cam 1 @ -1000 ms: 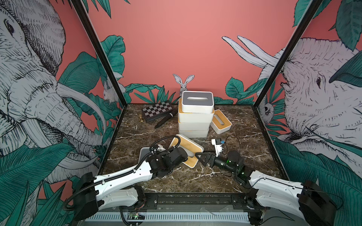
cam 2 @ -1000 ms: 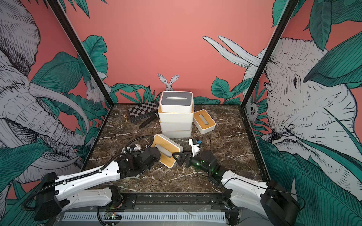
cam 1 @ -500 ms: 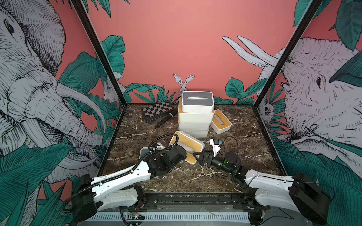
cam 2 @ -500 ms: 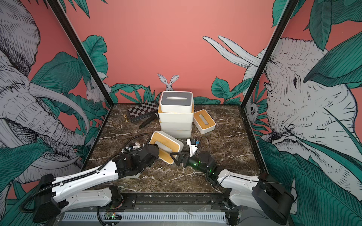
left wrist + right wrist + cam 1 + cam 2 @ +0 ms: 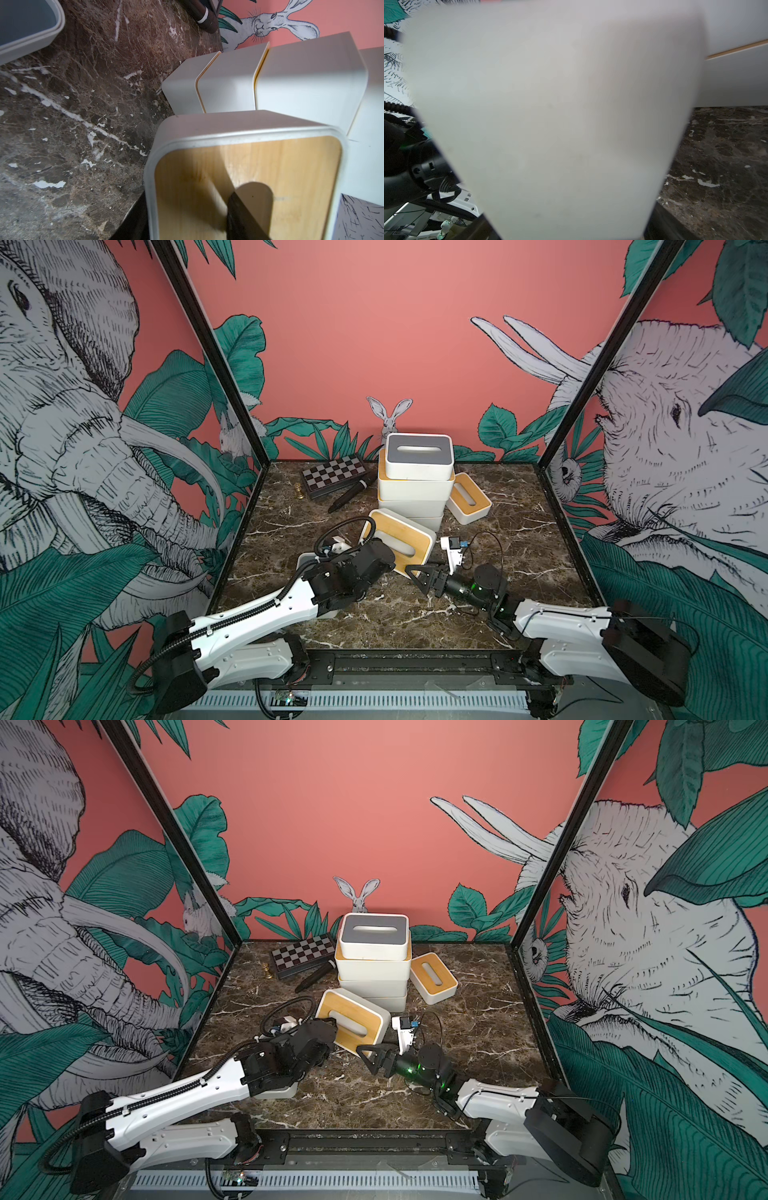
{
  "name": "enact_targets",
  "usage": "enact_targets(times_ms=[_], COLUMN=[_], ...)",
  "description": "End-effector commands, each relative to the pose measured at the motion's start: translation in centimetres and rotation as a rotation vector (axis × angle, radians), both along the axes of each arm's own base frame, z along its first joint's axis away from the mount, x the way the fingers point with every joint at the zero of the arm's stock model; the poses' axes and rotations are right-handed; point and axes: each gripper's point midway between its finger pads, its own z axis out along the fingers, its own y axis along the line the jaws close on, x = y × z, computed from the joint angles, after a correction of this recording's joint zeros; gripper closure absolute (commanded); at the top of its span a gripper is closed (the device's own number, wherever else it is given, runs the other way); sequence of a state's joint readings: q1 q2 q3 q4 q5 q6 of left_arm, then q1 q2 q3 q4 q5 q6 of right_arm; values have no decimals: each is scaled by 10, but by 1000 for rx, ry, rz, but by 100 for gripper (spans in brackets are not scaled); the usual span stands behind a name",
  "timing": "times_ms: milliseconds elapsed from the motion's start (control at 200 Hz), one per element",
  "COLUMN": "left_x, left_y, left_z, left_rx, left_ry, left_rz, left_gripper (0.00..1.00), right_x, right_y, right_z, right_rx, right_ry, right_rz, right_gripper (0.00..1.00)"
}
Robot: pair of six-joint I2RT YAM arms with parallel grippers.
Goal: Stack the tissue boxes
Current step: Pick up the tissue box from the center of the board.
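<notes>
tissue box (image 5: 409, 537) gripped, left claw (image 5: 187, 214) raised

Both arms had white shells with black joints: the left arm (image 5: 257, 624) carried a ribbed black cable conduit (image 5: 348, 522), the right arm (image 5: 557, 620) a green-lit black wrist (image 5: 478, 587).

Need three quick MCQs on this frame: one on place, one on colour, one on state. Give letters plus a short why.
1. The marker pen lies:
A. on the table, beside the chessboard case
B. inside a box
C. under the right arm

2. Lid colour of the top box on the stack:
A. bamboo
B. grey
C. black

3. The large bamboo-lidded box in front of the stack is:
A. flat on the table
B. upside down
C. tilted

Answers:
1 A: the pen rests on the marble next to the case.
2 B: both top views show a grey lid.
3 C: its lid slants in both top views.
</notes>
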State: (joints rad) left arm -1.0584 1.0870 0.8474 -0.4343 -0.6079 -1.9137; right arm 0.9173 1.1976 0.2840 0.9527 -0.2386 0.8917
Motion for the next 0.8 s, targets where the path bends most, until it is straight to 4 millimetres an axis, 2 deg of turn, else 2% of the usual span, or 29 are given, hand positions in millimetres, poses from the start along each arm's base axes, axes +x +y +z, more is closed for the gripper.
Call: enact_targets(times_ms=[0, 580, 795], left_x=[9, 10, 9], left_y=[0, 0, 1], left_z=[29, 26, 23], left_rx=[-84, -98, -105], left_ry=[-75, -73, -68], left_rz=[49, 57, 64], left_gripper=[59, 59, 59], right_x=[-3, -5, -4], right_y=[-3, -3, -8], right_z=[13, 7, 11], right_rx=[48, 23, 16], right_ry=[-34, -28, -42], right_rz=[-11, -16, -37], right_gripper=[9, 23, 30])
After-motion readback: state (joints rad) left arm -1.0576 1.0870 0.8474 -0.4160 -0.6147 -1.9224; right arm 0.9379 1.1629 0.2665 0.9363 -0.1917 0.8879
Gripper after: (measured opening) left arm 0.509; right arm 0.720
